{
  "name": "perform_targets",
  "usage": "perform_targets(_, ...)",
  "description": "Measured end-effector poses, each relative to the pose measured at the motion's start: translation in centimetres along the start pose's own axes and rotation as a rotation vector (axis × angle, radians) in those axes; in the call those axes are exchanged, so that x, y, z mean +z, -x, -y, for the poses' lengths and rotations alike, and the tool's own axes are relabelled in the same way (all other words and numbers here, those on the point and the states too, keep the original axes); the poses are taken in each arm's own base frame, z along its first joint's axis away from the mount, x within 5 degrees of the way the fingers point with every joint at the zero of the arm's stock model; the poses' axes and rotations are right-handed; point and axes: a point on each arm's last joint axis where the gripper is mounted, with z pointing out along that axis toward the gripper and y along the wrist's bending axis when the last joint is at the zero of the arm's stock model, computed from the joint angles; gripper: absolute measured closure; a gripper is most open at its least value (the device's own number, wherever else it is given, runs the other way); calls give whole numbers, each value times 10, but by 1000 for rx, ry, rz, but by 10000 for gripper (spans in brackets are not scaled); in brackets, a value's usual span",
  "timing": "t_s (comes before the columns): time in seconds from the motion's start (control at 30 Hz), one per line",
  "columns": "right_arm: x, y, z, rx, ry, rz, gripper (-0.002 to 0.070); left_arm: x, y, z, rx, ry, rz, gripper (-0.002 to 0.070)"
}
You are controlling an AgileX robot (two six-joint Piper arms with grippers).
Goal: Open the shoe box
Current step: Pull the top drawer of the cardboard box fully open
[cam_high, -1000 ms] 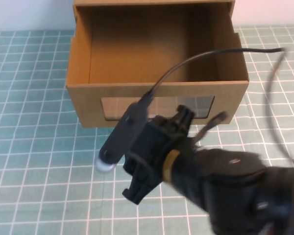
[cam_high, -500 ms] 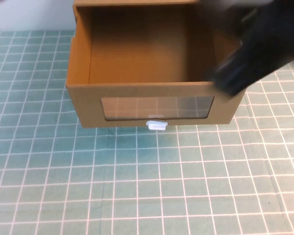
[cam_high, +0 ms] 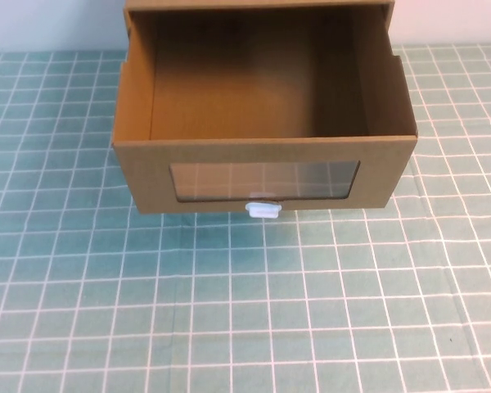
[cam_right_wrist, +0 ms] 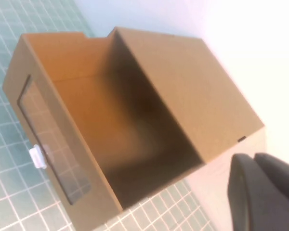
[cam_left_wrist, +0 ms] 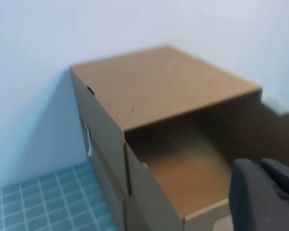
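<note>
The brown cardboard shoe box stands at the back of the table with its drawer slid out toward me, and the drawer is bare inside. Its front panel has a clear window and a small white pull tab. Neither arm shows in the high view. In the left wrist view my left gripper hovers apart from the box sleeve, fingers together with nothing between them. In the right wrist view my right gripper is raised beside the sleeve, shut and holding nothing. The tab is far from it.
A teal cloth with a white grid covers the table in front of and beside the box. A pale wall rises directly behind the box.
The right arm, which was low in front of the drawer's pull tab, swung up and to the right and left the high view. Its gripper went from open to shut. The drawer stays out.
</note>
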Motion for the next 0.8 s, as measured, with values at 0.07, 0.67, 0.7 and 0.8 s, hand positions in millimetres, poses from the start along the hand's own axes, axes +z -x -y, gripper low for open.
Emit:
perform_targets(0.07,-14,-7,5,15,-4,21,689,-11,-28,4,-52,22,73,680)
perform_targets(0.67,-11,-69,-31,-70,6,-45,689,-18,-96,12,-129,39,103,680)
perform_targets(0.7,-11,-69,-31,-70,5,-46,689,-18,-96,12,-129,39,104,680)
perform_targets(0.8,-11,-69,-31,-71,4,-46,689,-18,-96,12,-129,40,106,680)
